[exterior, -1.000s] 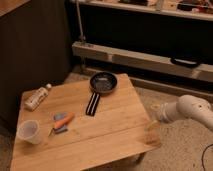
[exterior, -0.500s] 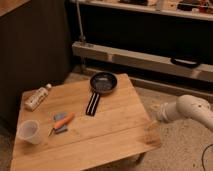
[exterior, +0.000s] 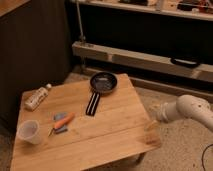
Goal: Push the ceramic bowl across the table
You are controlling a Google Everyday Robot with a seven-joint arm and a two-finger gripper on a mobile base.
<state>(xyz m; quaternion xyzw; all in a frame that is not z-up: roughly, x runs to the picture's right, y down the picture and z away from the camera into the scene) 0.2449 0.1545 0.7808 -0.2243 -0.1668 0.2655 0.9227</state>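
Round shallow dark glossy ceramic bowl at far edge of light bamboo-plank table. Likely stiff, heavyish, slick, chippable; push low on outer wall. Two-finger gripper off table's right edge, unclenched, empty.

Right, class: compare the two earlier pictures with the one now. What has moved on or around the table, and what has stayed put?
Nothing has visibly moved. The claw stays by the right edge of the table, open and empty, well apart from the bowl. The bowl, bar, cup and bottle lie where they were.
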